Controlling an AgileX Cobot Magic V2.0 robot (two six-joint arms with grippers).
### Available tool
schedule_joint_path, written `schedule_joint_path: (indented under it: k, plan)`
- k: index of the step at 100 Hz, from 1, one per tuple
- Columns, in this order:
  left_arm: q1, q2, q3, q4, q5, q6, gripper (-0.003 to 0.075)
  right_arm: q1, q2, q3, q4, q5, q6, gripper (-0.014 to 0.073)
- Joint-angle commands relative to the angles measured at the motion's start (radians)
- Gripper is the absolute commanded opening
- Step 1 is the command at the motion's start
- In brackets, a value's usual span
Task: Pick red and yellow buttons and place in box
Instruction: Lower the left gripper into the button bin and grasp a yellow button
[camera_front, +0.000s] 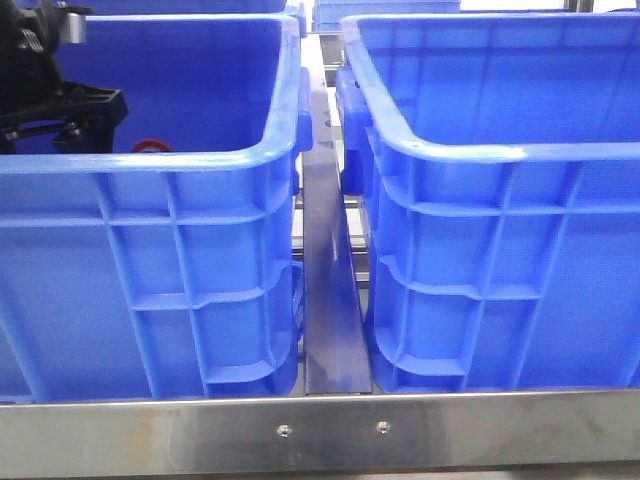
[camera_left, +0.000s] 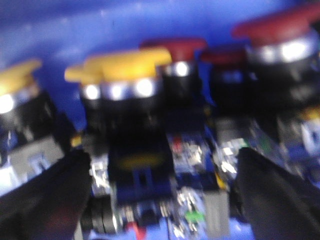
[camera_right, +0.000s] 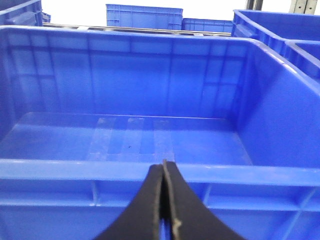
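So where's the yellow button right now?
The yellow button sits in the left blue bin, seen in the left wrist view between the open jaws, a red button just beside it.

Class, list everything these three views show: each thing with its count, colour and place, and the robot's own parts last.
Left crate: one, blue, front view's left, holds the buttons.
Right crate: one, blue, front view's right; nothing shows inside it in the right wrist view.
Yellow-capped buttons: at least two, black bodies, in the left crate; blurred.
Red-capped buttons: at least two, beside the yellow ones; blurred.
Metal rail: one, silver, before the crates.
Far crates: several, blue, behind.
Left gripper: open, over the buttons.
Right gripper: shut, empty, at the right crate's rim.
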Motion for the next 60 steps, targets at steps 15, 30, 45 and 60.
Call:
schedule_joint_path:
  k: [15,30,45,60]
  plan:
    - [-0.006,-0.026,-0.056,0.025,-0.005,-0.01,0.02,-0.001,-0.018,0.005,-0.009,-0.078,-0.001,-0.0069]
    - [-0.006,-0.026,-0.056,0.025,-0.014,-0.008,0.0052,-0.001,-0.018,0.005,-0.009,-0.078,-0.001,-0.0069]
    - [-0.006,-0.039,-0.056,0.025,-0.034,-0.008,0.005,-0.001,-0.018,0.005,-0.009,-0.078,-0.001,-0.0069]
    - [-0.01,-0.109,-0.024,0.025,-0.103,-0.008,0.005,-0.001,-0.018,0.005,-0.009,-0.078,-0.001,-0.0069]
